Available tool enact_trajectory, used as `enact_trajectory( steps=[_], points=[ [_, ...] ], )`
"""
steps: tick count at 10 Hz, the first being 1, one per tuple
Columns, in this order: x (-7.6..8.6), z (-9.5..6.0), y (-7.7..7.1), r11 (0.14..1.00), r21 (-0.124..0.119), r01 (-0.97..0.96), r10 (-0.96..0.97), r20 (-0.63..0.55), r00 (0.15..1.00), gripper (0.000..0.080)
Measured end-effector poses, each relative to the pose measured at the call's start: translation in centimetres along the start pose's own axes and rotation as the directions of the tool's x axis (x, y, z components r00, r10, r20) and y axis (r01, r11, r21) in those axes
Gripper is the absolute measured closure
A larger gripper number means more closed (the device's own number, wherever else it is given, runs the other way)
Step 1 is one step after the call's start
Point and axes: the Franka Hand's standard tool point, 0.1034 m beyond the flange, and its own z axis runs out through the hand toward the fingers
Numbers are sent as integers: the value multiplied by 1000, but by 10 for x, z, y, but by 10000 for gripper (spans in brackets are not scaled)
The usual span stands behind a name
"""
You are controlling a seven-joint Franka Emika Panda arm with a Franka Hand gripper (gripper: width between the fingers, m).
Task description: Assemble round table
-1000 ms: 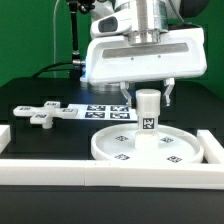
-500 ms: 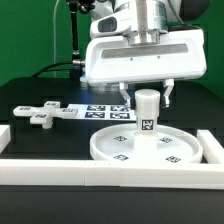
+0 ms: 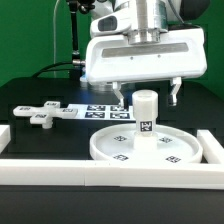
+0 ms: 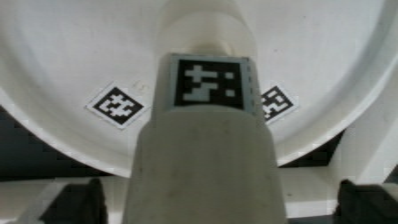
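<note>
The large white rimmed disc (image 3: 120, 150) lies on the black table, with small tags on its face. The short tagged cylinder leg (image 3: 147, 115) stands upright at its centre. My gripper (image 3: 148, 94) is open just above the leg's top, with one fingertip on each side and both clear of the leg. The cross-shaped foot (image 3: 38, 115) lies loose at the exterior view's left. In the wrist view the leg (image 4: 205, 130) fills the middle over the disc (image 4: 71, 60). My gripper (image 4: 217, 200) straddles the leg there, and its dark fingers (image 4: 71, 200) stand apart from it.
The marker board (image 3: 100, 110) lies behind the disc. A long white border wall (image 3: 100, 172) runs along the front, with another piece (image 3: 211, 146) at the exterior view's right. A green backdrop stands behind the table.
The fingers have spread apart from the leg's top, letting go of it. The leg stays upright on the disc.
</note>
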Motion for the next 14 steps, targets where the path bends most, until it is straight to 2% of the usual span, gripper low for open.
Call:
enact_trajectory(
  steps=[2,4,5,9,12,13,14],
  points=[
    [5,-8,2,1000,7,-2,1,20,1000,151],
    [18,-20,1,1000,18,-5,4,30,1000,151],
    [15,-17,2,1000,15,-5,4,31,999,151],
    [9,-11,1,999,31,39,-41,89,995,151],
    [8,-12,-5,993,101,59,-88,314,945,151],
    [17,-11,-3,991,110,76,-107,320,941,151],
    [17,-9,-1,989,112,91,-122,313,942,151]
  ],
)
